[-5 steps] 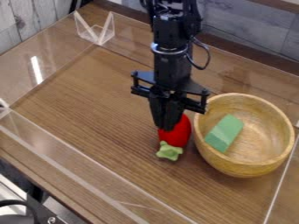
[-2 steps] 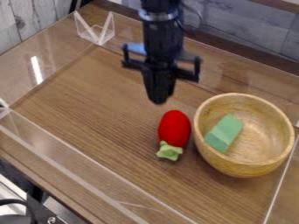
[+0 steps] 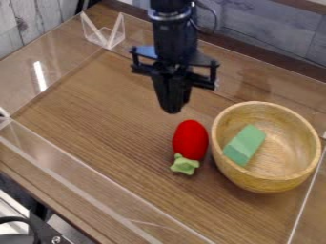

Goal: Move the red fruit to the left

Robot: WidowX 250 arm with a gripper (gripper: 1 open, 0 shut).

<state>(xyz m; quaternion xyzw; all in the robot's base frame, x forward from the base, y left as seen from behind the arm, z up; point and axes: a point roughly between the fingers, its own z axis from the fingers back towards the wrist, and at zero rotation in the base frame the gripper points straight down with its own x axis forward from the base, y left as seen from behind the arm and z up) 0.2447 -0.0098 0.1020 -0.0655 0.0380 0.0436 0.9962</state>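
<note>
Strawberry's place: we see the red toy strawberry (image 3: 192, 139) lying on the wooden tabletop (image 3: 95, 129), just beside the wooden bowl (image 3: 300, 180) and outside it, its green leafy cap (image 3: 186, 166) toward the near edge.
Jaws: the black gripper (image 3: 176, 93) is above and behind the fruit, apart from it; we make out nothing held, but cannot tell how far its fingers are spread.
Weight: we judge the fruit light, likely hollow plastic, so lifting should ask little of the arm.
Surface: it looks matte and rounded, so we expect it to slip or roll if pinched off-centre.
Stiffness: probably firm with slight give, hardly fragile; the cap seems the softer, weaker part.
Where to take hold: we would close across the widest part of the red body, one finger on each long side, leaving the cap alone. The bowl's rim crowds one side, so that finger needs care coming down.
Strawberries: we count one.
Bowls: one.
Green blocks: one, the flat block (image 3: 243, 146) inside the bowl.
Robot arms: one, with one gripper.
</note>
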